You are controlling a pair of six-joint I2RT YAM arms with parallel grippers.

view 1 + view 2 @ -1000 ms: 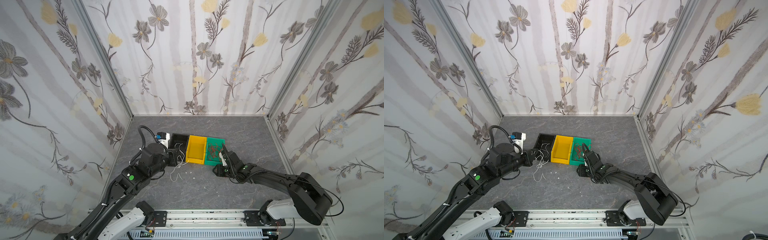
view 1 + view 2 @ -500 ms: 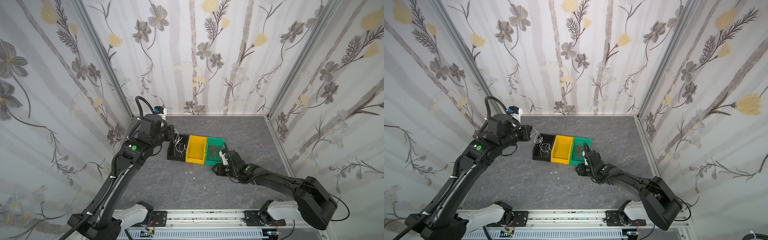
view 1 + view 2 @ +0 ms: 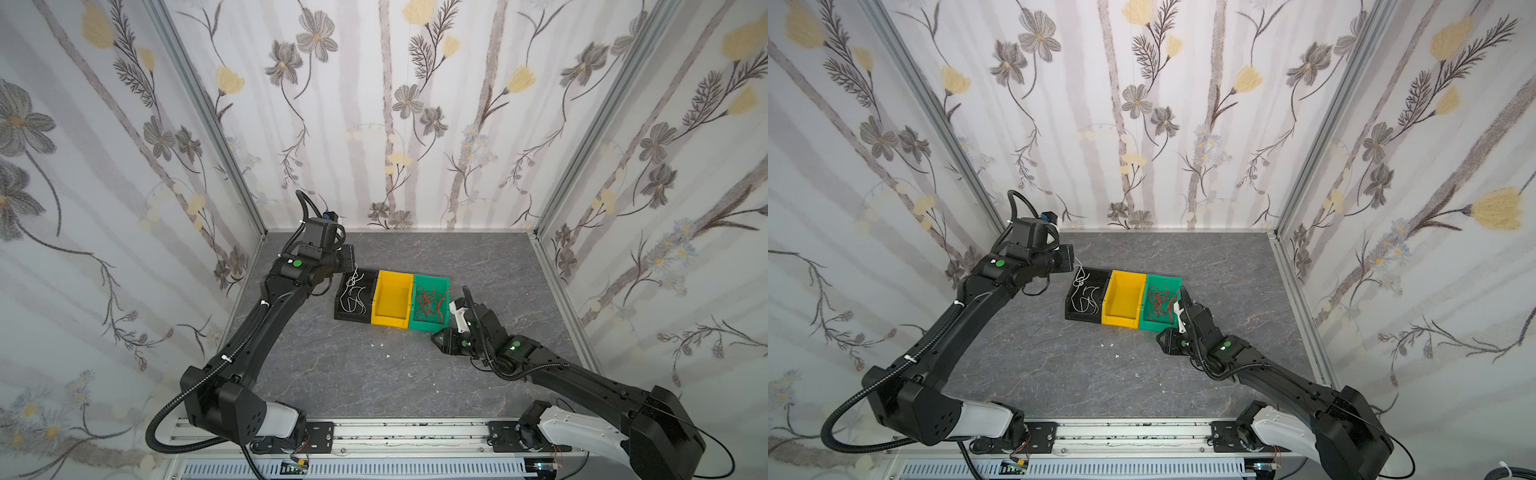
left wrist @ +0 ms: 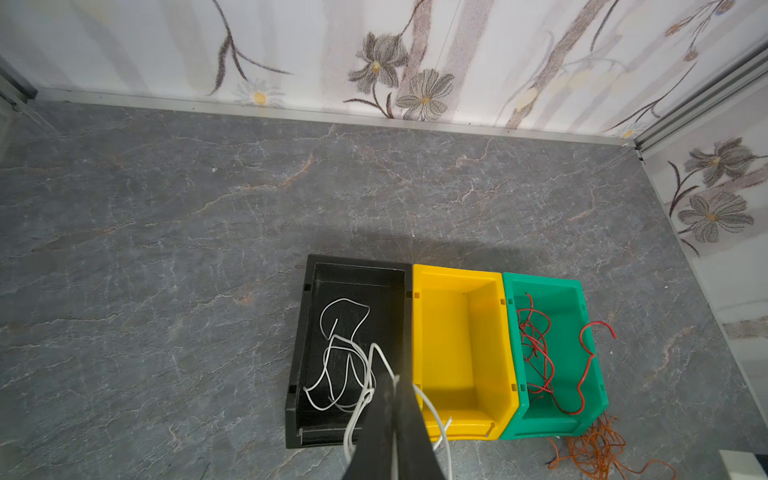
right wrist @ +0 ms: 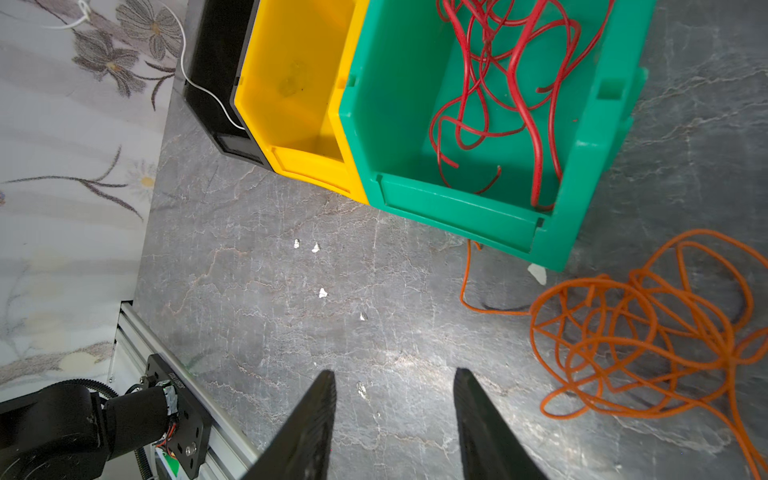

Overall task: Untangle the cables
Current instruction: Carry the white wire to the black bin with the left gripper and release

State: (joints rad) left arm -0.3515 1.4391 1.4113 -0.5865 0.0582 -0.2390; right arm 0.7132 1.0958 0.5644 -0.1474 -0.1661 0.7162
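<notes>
Dropping the thin white curly cables (image 4: pixel 340 345) into the black plastic bin (image 4: pixel 309 291) looks like our step in hand. The left end effector (image 4: pixel 395 384), arm stretched forward, is clamped on them above it. Next we should open over the bin (some strands trail past the rim). Our right end effector (image 5: pixel 395 374), half-parted and empty, hovers over the grey desk (image 5: pixel 270 311) beside the tangled orange cables (image 5: pixel 623 332).
</notes>
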